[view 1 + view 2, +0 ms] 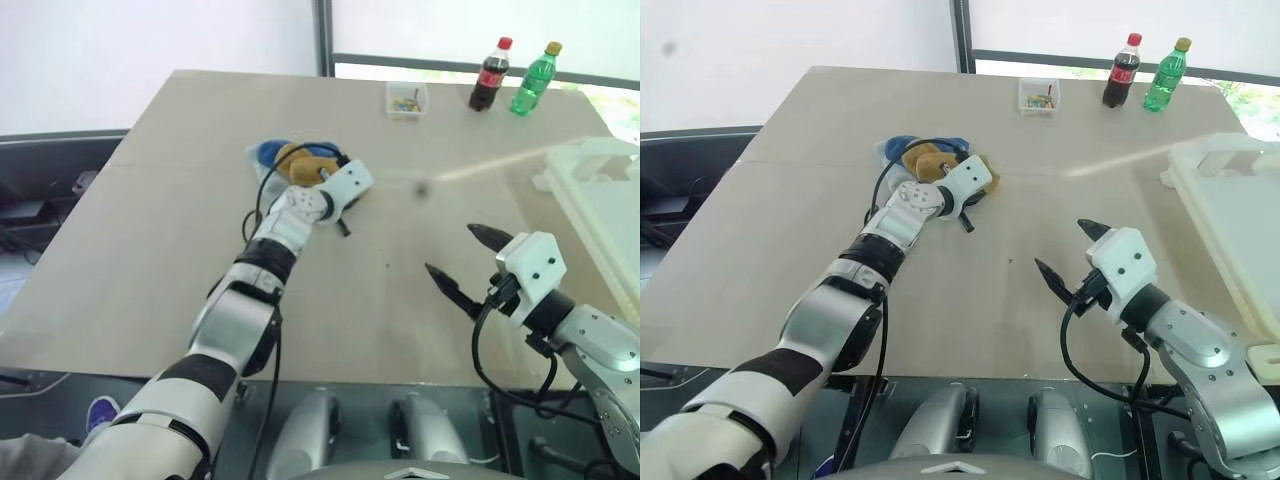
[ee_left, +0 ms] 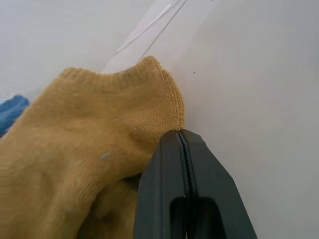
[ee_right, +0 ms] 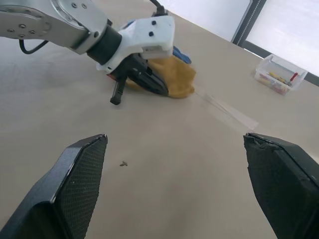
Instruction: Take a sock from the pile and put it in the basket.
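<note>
- Gripping step: left pincer (image 1: pixel 970 200) is clenched at the edge of the pile (image 1: pixel 925 155), fingers pressed flat together in the left wrist view, right beside the cuff of a mustard sock (image 2: pixel 94 149).
- Cannot tell whether any sock fabric is pinched between the fingers (image 2: pixel 164 189); the cuff looks beside the tips, maybe barely nipped, so the hold should be judged weak.
- Best move: lift slowly off the surface (image 1: pixel 820 260) and check that the mustard sock comes up alone, not dragging the blue ones behind it in the pile.
- If nothing rises, reopen and go deeper into the pile, biting a full fold rather than the cuff's rim.
- Right pincer (image 1: pixel 1065 255) is released, fingers wide apart, hovering well clear of the pile, between it and the basket (image 1: pixel 1230 210).
- Basket sits well away from the pile, on the far side of the right pincer; the carry must pass over or around that arm, so keep the sock high.
- Risk: the sock slips out mid-carry.
</note>
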Motion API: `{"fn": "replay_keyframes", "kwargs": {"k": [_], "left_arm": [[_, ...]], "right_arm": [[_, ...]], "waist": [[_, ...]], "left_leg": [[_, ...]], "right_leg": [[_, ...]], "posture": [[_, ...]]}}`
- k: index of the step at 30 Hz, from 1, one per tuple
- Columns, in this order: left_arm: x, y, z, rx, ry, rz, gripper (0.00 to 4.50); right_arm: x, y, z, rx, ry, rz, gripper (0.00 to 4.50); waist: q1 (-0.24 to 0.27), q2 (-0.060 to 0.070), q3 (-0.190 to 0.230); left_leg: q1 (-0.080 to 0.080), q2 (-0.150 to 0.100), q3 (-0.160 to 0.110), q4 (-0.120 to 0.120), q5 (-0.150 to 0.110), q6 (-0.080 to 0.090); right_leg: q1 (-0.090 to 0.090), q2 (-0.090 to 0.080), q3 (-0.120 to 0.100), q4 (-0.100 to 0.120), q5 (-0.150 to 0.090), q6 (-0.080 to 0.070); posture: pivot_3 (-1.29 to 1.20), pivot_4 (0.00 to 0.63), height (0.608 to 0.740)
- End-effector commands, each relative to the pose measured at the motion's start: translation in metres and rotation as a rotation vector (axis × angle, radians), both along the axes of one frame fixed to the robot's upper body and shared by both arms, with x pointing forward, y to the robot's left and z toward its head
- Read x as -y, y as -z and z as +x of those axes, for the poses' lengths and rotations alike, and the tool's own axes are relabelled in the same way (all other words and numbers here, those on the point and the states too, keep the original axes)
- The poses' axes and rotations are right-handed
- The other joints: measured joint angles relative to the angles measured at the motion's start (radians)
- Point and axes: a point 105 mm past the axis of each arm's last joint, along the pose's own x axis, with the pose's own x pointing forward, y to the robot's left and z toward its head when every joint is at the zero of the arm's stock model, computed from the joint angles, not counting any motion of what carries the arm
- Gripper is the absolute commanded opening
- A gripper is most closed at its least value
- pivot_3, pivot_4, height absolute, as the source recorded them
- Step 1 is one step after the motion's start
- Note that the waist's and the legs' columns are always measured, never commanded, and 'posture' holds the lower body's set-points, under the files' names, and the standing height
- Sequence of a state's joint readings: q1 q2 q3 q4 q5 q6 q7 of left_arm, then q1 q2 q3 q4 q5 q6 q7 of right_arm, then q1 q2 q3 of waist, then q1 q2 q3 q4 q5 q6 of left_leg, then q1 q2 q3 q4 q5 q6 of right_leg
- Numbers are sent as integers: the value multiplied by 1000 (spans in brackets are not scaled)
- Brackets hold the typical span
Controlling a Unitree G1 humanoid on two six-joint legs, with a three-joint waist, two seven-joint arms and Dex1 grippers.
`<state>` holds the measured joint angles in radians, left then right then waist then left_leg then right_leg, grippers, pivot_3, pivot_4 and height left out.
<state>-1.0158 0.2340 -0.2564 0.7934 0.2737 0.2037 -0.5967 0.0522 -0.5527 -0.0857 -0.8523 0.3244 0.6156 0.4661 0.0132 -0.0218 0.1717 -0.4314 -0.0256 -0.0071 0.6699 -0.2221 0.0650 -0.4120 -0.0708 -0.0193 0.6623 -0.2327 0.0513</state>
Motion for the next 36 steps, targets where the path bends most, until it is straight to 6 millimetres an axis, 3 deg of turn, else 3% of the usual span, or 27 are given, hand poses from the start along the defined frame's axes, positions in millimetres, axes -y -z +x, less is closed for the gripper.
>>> {"fn": "replay_keyframes", "kwargs": {"k": [1,6,14,18,20,23,26,28,33,36], "left_arm": [[9,-17,-14,49,74,27,804],[1,-19,-13,127,23,87,2689],[-25,-13,-2,290,-1,361,2689],[-28,-14,4,312,-27,346,2689],[-26,-12,4,204,-93,149,2689],[-19,-26,2,-24,-217,-402,2689],[-33,-43,-6,-113,-266,-716,2689],[-55,-50,-16,-121,-327,-879,2689],[-96,-44,-36,-104,-482,-1001,2689],[-109,-40,-42,-109,-522,-1047,2689]], "right_arm": [[-3,-10,-3,50,-22,-4,4500],[-5,-10,-2,47,-34,-4,4500],[-6,-9,-2,48,-40,-4,4500],[-7,-10,-2,50,-41,-5,4500],[-6,-10,-2,51,-39,-5,4500],[-6,-10,-3,51,-37,-7,4500],[-6,-9,-4,51,-34,-6,4500],[-5,-9,-4,50,-32,-7,4500],[-6,-8,-3,46,-40,-5,4500],[-8,-8,-3,40,-55,-2,4500]], "waist": [[1,0,0],[3,0,0],[1,0,0],[3,0,0],[3,0,0],[3,0,0],[-8,0,0],[-21,0,0],[-20,0,0],[-2,0,0]], "left_leg": [[0,0,0,0,0,0],[0,0,0,0,0,0],[0,0,0,0,0,0],[0,-1,0,0,0,0],[0,-1,0,0,0,0],[-1,0,-1,1,0,0],[-1,0,-1,1,0,0],[0,1,-1,1,0,0],[2,1,-1,0,0,-1],[2,0,-1,1,0,-1]], "right_leg": [[0,0,0,0,0,0],[0,0,0,0,0,0],[0,0,0,0,0,0],[0,0,0,0,0,0],[0,0,0,0,0,0],[0,-1,-2,0,0,0],[0,-1,-2,0,0,0],[0,0,0,0,0,0],[0,0,4,1,0,0],[1,0,4,0,0,0]], "posture": [[0,150,729],[0,150,729],[0,150,729],[0,150,729],[0,150,729],[0,150,729],[0,150,729],[0,150,729],[0,150,729],[0,150,729]]}}
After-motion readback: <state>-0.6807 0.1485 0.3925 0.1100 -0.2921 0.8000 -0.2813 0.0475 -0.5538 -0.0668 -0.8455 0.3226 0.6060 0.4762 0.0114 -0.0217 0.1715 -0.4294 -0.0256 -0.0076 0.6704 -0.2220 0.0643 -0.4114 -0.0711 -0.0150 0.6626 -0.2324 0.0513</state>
